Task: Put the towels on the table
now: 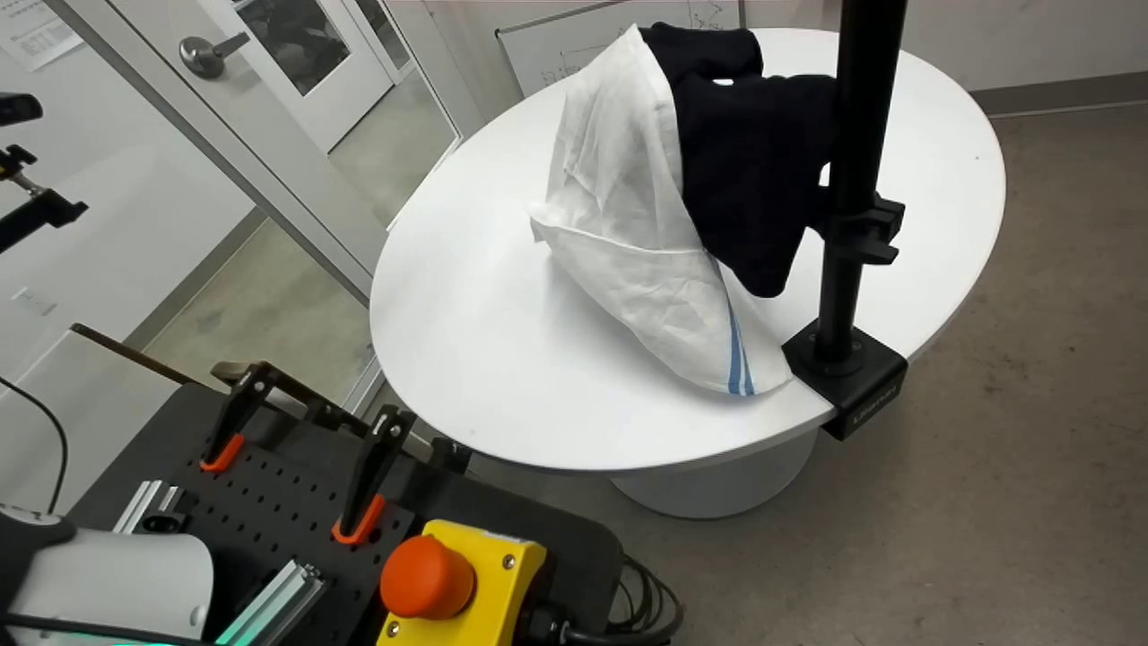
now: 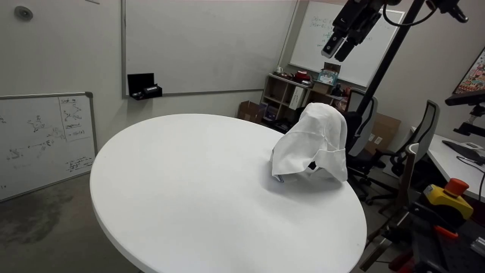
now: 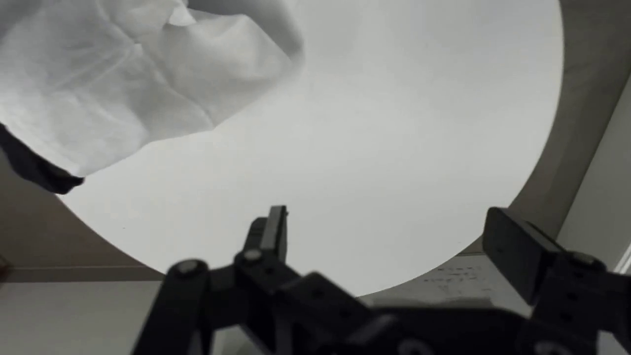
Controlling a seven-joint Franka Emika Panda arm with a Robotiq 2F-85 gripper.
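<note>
Fingers (image 3: 517, 251) of the Robotiq gripper (image 3: 387, 222) stand wide apart, holding nothing, higher than the round white table (image 2: 189, 170). Over the table, toward its edge, the blue-striped white towel (image 1: 628, 215) rises to a peak with the black towel (image 1: 749, 161) beside it; from here I can't tell what props them, but the striped hem touches the table. I'd centre over the white peak, pinch one fold, lift clear of the black clamp stand (image 1: 843, 372) at the table's edge, then lower it slowly. Beyond the table stands a whiteboard (image 2: 41, 140).

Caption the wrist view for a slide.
Open, empty black gripper facing a round white table; rumpled white cloth towel, dark fabric at left.
</note>
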